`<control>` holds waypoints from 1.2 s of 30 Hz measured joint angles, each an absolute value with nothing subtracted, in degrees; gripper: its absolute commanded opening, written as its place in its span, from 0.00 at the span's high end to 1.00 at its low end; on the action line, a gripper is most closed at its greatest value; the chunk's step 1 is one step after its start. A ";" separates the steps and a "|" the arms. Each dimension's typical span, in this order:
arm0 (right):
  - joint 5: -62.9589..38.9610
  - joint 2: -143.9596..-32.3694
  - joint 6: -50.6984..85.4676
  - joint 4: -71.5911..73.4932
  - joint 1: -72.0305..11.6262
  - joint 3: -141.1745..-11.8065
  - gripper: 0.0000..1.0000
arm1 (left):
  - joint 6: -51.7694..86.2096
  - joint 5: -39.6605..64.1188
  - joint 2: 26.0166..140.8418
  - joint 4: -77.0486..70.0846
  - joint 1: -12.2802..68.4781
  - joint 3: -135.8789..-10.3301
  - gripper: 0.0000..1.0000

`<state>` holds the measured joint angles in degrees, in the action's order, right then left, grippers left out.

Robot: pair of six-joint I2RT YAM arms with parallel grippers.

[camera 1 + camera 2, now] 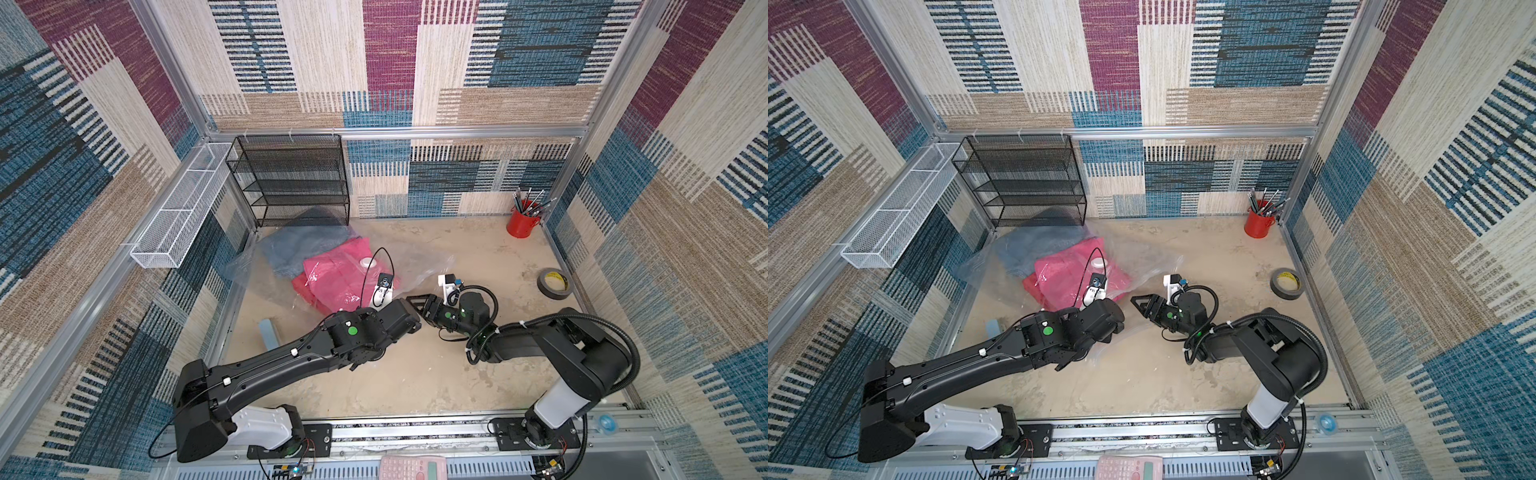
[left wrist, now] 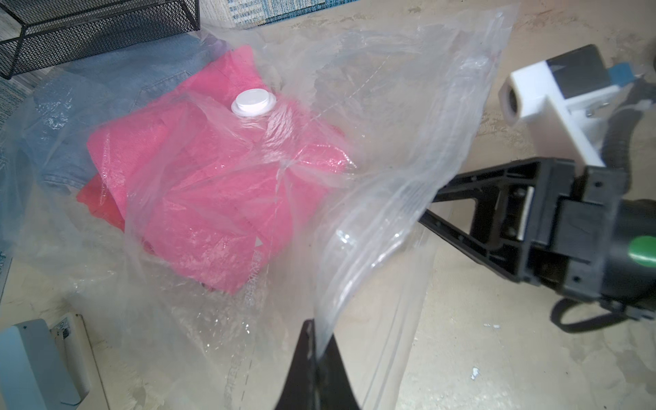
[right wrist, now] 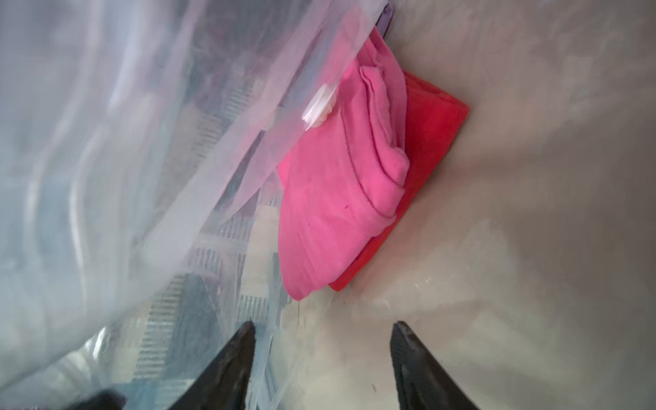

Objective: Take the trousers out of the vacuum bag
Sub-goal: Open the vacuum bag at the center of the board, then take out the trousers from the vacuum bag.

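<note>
bright even light, soft shadows; right wrist view smeared, top views edge-warped.

walled on three sides in patchwork carpet (image 1: 390, 62), blue, plum and beige; floored by a stained tan table (image 1: 436, 374); holds a black mesh shelf (image 1: 291, 178) and white wire basket (image 1: 183, 203) back left.

black arms (image 1: 266, 374) with white shoulder shells (image 1: 259, 428), green dots (image 1: 353, 331), looped cables (image 1: 633, 353).

Pink, red, denim trousers (image 2: 213, 184) lie inside crinkled clear vacuum bag (image 2: 408, 106).
</note>
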<state>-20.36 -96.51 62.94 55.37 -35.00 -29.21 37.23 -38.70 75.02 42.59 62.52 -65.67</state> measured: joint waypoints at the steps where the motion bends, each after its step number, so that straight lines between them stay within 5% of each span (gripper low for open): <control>1: -19.55 -97.84 63.22 56.38 -35.24 -29.91 0.36 | 37.08 -38.70 74.94 42.46 62.52 -65.52 1.00; 17: -10.24 -111.87 65.54 59.72 -38.54 -39.57 0.34 | 35.07 -38.61 73.36 40.23 61.87 -63.42 1.00; 36: -10.98 -117.40 66.13 60.14 -41.15 -47.40 0.34 | 34.35 -37.28 72.84 39.31 61.25 -62.78 1.00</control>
<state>-10.98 -117.40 66.13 60.14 -41.15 -47.40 34.35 -37.28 72.84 39.31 61.25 -62.78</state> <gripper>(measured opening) 0.644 0.057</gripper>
